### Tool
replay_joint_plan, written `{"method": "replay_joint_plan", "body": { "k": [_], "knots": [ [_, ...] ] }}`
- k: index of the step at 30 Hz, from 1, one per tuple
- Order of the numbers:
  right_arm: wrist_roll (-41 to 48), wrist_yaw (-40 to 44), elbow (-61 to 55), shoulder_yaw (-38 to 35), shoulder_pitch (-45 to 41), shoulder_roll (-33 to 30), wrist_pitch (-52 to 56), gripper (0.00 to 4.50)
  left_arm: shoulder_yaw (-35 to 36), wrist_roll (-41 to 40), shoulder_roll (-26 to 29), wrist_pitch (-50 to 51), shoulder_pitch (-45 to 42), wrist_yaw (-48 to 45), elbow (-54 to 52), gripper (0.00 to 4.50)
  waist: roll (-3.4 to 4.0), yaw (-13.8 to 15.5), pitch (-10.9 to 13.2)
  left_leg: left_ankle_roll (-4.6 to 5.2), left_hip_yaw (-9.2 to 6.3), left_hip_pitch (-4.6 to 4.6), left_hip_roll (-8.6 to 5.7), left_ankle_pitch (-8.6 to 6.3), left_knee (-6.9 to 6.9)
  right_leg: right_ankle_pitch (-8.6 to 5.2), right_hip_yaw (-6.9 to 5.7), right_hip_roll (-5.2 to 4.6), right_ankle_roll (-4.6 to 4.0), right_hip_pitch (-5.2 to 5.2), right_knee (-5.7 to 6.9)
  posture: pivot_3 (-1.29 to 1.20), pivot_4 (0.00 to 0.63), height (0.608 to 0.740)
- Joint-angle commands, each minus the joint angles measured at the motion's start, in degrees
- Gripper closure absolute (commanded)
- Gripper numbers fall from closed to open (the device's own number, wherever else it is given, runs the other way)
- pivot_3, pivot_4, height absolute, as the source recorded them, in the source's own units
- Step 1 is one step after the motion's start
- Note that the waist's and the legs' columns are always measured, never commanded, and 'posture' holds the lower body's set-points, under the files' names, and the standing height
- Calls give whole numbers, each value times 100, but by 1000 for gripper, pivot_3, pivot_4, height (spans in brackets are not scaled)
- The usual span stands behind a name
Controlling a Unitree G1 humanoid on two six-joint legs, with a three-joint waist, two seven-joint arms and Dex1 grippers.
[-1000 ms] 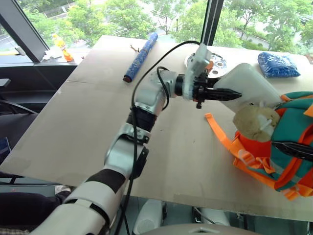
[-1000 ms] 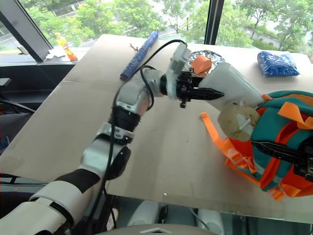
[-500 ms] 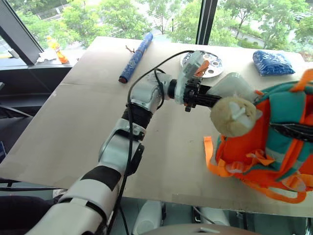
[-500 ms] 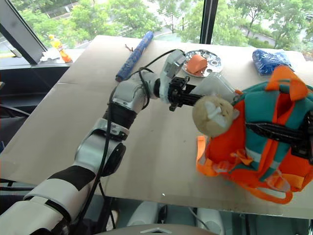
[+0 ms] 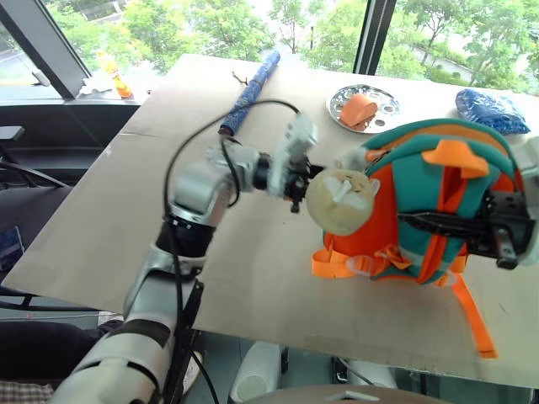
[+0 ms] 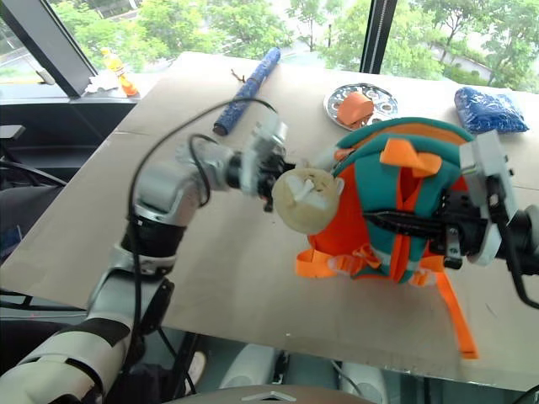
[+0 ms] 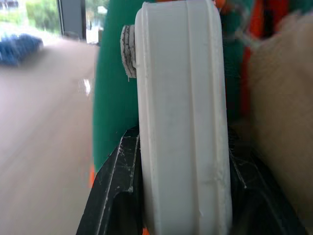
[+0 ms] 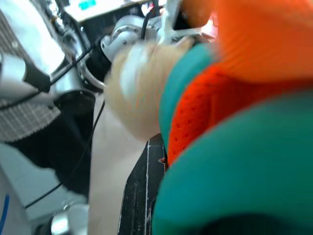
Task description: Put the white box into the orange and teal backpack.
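My left gripper [image 5: 296,178] is shut on the white box [image 7: 181,98], held edge-on between its two black fingers [image 7: 117,196]. In the eye views the box is mostly hidden behind the tan plush toy [image 5: 338,202]; a small white corner [image 5: 352,157] shows above it. The box lies close against a teal panel [image 7: 113,88] of the orange and teal backpack [image 5: 421,181]. The backpack stands upright at the table's right. My right gripper [image 5: 442,223] is shut on its front, across the teal and orange panels.
A round metal plate [image 5: 383,97] with an orange object sits at the back, a blue speckled bag [image 5: 493,108] at the back right, a blue roll [image 5: 250,91] at the back left. An orange strap [image 5: 472,316] trails toward the table's front edge. Bare tabletop [image 5: 126,219] lies left.
The right gripper has swung the backpack left and upright toward the box. The left gripper with the box has sunk and drawn left; the box is now behind the plush toy.
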Motion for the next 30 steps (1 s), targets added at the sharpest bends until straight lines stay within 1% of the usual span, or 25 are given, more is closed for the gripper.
{"method": "replay_joint_plan", "body": {
  "k": [1,4,7,9,10,11,13,14,16,17,18,21,24,25,26,28,30],
  "knots": [
    [-94,-146,-422,-160,359,221,-193,4467,-653,505,-346,-332,-36,313,-5,3280,-2,6,0,4,-4,10,-4,-2,7,0,1,-1,0,15,-1,0,150,731],
    [-158,-232,-661,-147,614,339,-259,4467,-893,779,-761,-803,-134,442,435,3280,0,-26,-2,5,16,41,-6,-2,10,16,23,1,28,33,5,0,150,731],
    [-155,-370,-793,-127,742,408,-319,4467,-736,718,-1279,-983,-419,560,930,3280,0,-30,-1,6,19,59,-2,-2,10,16,27,9,28,48,6,0,150,731],
    [-154,-454,-815,-121,789,442,-366,4467,-682,714,-1490,-1114,-579,512,1193,3280,0,-35,-1,8,20,59,-3,-3,10,16,29,11,28,48,7,0,150,731],
    [-156,-504,-806,-133,809,463,-393,4467,-733,785,-1510,-1174,-651,438,1368,3280,0,-39,-1,10,21,57,-4,-4,9,16,29,11,28,46,4,0,150,731],
    [-176,-552,-791,-145,827,483,-423,4500,-824,902,-1470,-1321,-694,330,1499,2502,0,-42,-1,14,23,55,-4,-6,9,16,29,11,28,44,3,0,150,731],
    [-233,-641,-758,-171,849,522,-478,4500,-786,900,-1390,-1363,-715,163,1547,2063,0,-43,-1,15,25,48,-5,-7,9,16,30,11,28,37,2,0,150,731],
    [-254,-661,-746,-189,871,521,-492,4500,-669,838,-1353,-1278,-732,171,1532,1594,0,-44,-1,15,26,45,-4,-7,8,16,30,11,28,34,2,0,150,731],
    [-268,-700,-723,-241,905,543,-533,4500,-445,729,-1143,-1185,-731,83,1437,847,0,-45,-1,15,26,38,-3,-7,8,16,31,10,28,26,4,0,150,731],
    [-224,-731,-700,-274,914,561,-549,4500,-291,589,-1009,-1093,-722,-15,1348,237,0,-49,-1,15,26,37,-2,-7,9,17,31,10,28,24,6,0,150,731],
    [-219,-726,-673,-303,926,565,-564,4500,-131,481,-828,-1037,-731,-109,1285,50,0,-57,-1,15,27,38,-1,-7,9,17,32,10,28,24,7,0,150,731],
    [-251,-685,-533,-366,944,556,-572,4500,350,231,-97,-1082,-823,-516,1268,50,1,-178,-1,14,29,39,3,-7,8,17,35,13,28,20,11,0,150,731],
    [-197,-637,-381,-394,891,536,-598,4500,388,233,452,-1122,-787,-897,1318,50,1,-224,-1,14,31,42,6,-6,6,17,43,18,28,15,15,0,150,731],
    [-156,-627,-326,-407,856,535,-610,4500,420,147,558,-951,-761,-983,1305,50,1,-215,-1,14,31,42,4,-6,6,17,43,18,28,15,14,0,150,731],
    [-107,-624,-263,-419,806,542,-623,4500,470,63,544,-822,-733,-940,1244,50,1,-189,-1,14,31,42,3,-6,6,17,43,17,28,15,14,0,150,731],
    [-40,-635,-152,-394,672,530,-623,4500,662,-423,442,-88,-678,-831,892,50,0,-127,-1,15,23,34,0,-7,9,17,38,14,28,16,8,0,150,731],
    [-100,-635,-104,-291,522,492,-609,4500,842,-771,551,485,-577,-821,609,50,-1,-106,0,20,16,23,-1,-9,16,17,34,12,29,16,5,0,150,731]
  ]
}}
